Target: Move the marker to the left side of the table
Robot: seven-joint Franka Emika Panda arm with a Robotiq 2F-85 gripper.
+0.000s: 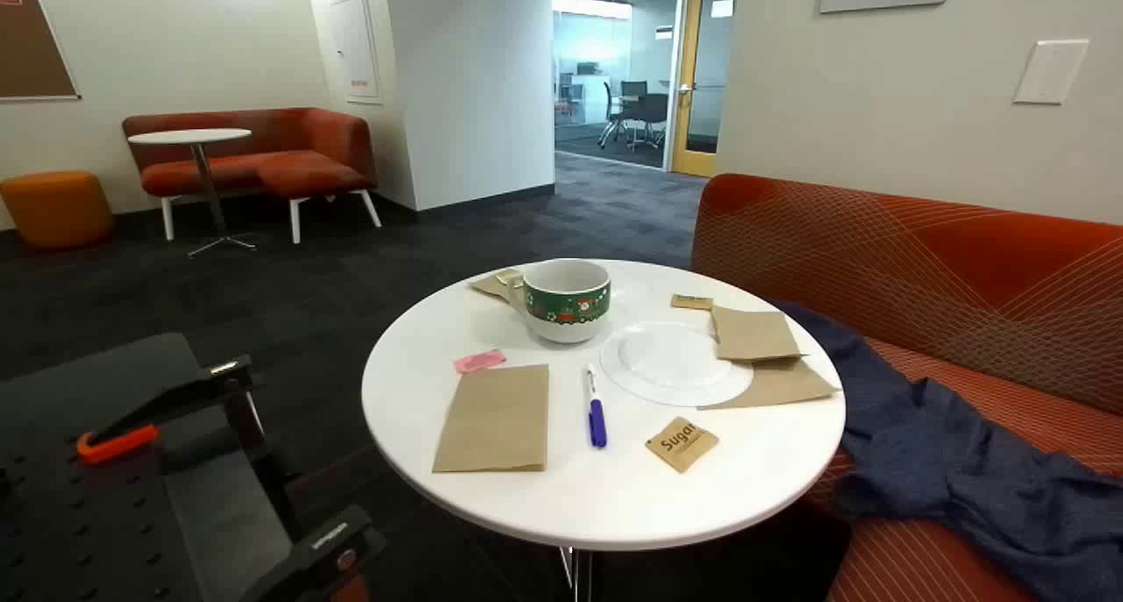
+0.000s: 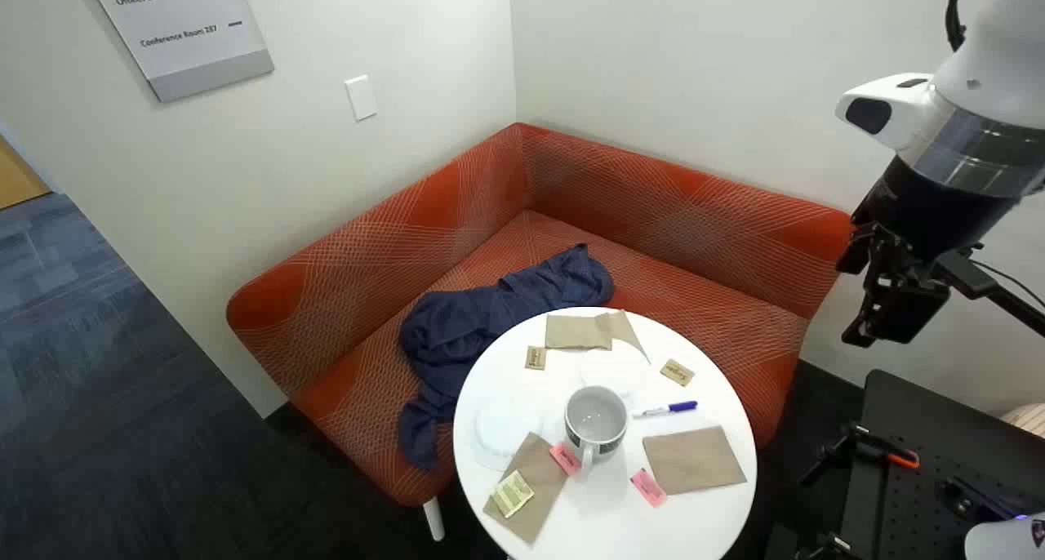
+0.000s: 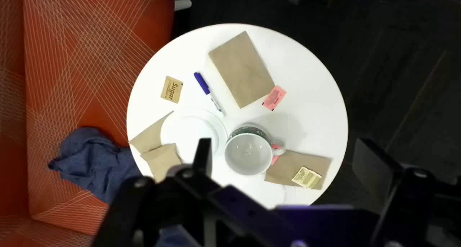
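The marker lies flat on the table, with a white barrel and a blue-purple cap. The marker shows in both exterior views (image 1: 597, 419) (image 2: 676, 407) and in the wrist view (image 3: 202, 83). It lies between a brown napkin and a sugar packet, its white end near the mug and a clear plate. The table is round and white-topped, in both exterior views (image 1: 614, 519) (image 2: 629, 535) and the wrist view (image 3: 309, 106). My gripper (image 2: 856, 299) is high beside the table, apart from everything. In the wrist view the gripper (image 3: 286, 151) has its fingers wide apart with nothing between them.
A green-banded mug (image 1: 568, 311) stands on the table. A clear plate (image 1: 675, 365), brown napkins (image 1: 496, 419), a sugar packet (image 1: 683, 444) and a pink packet (image 1: 480, 361) lie around it. A red sofa (image 2: 686, 242) with a navy cloth (image 2: 498, 307) borders the table.
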